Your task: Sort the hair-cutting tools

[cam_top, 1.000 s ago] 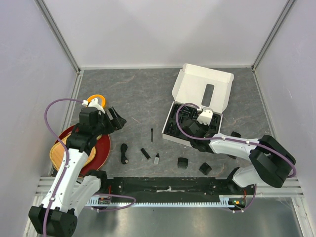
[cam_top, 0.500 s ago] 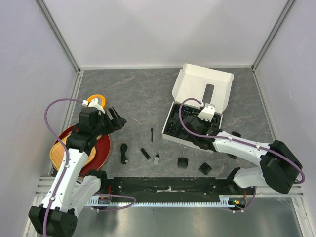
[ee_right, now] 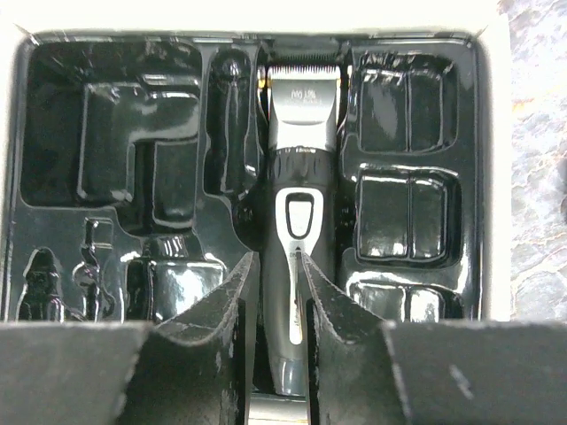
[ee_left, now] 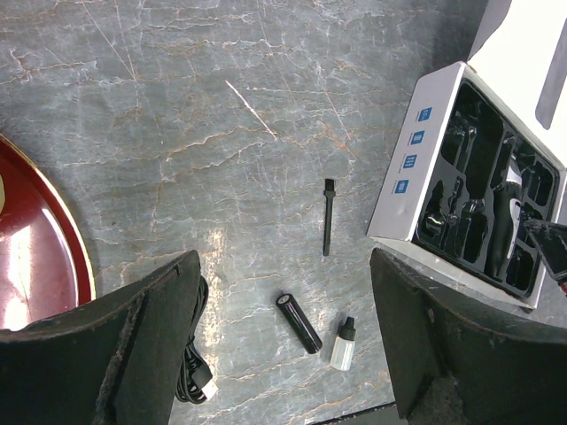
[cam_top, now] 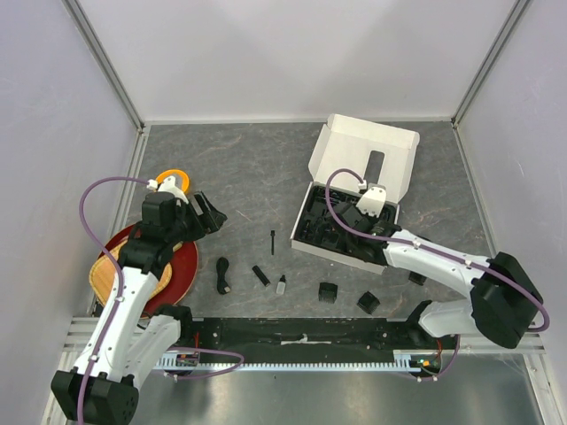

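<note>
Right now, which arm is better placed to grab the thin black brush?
Left. The left end effector, open, hovers near the brush; the right end effector is in the box, over the hair clipper.

no text legible; hair clipper point(ee_right: 299, 177) marking blurred.

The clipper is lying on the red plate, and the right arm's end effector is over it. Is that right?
Not quite. The clipper lies in the black tray inside the box, not on a plate. The right wrist view shows this. The right end effector is indeed over it.
</note>
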